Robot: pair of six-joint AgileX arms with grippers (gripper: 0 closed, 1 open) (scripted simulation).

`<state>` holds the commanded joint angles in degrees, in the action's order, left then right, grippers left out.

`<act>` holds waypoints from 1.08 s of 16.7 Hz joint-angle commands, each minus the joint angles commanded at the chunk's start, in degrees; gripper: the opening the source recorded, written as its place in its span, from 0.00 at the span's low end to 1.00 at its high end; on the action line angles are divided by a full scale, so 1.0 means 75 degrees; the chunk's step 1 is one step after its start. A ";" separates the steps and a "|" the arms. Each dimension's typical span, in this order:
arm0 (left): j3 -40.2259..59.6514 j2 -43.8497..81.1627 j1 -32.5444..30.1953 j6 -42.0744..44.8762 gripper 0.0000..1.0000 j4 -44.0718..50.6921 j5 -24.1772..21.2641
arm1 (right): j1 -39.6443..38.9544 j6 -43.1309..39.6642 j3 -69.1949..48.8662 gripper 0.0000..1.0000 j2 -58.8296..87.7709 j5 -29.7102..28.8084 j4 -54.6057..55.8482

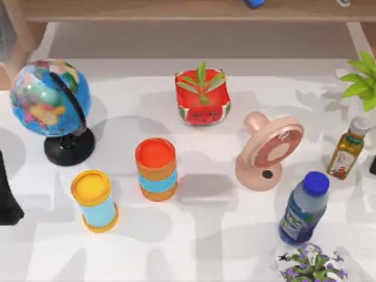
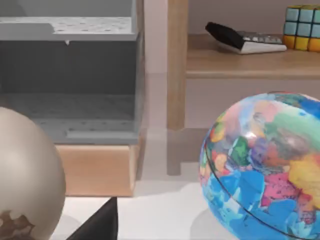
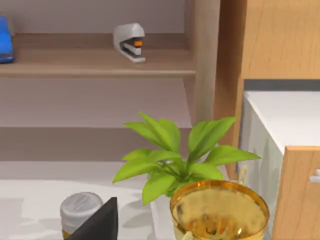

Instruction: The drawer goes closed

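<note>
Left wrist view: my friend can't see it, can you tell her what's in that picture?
An open grey drawer sticks out of a wooden cabinet, and a colourful globe stands near the camera. On a wooden shelf behind it lie a calculator and a puzzle cube.

Tabletop looked smooth, matt white. Globe was glossy w/ black shiny stand. Shelf and drawer front were light wood, visible grain; drawer's inner walls were matt grey, speckled. Gold pot looked polished metal, beside the leafy plant. Blue bottle was clear glossy plastic. Pink fan was smooth matt plastic.
</note>
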<state>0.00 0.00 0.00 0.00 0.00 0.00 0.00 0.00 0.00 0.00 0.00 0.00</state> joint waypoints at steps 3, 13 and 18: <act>0.0000 0.0000 0.0000 0.0000 1.00 0.0000 0.0000 | 0.0051 0.0001 -0.0095 1.00 0.0102 0.0055 0.0069; 0.0000 0.0000 0.0000 0.0000 1.00 0.0000 0.0000 | 0.1846 0.0087 -0.2878 1.00 0.4634 0.1825 0.1953; 0.0000 0.0000 0.0000 0.0000 1.00 0.0000 0.0000 | 0.2815 0.0126 -0.4372 1.00 0.7285 0.2788 0.2959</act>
<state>0.00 0.00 0.00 0.00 0.00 0.00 21.11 0.95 -32.79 54.64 20.91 22.19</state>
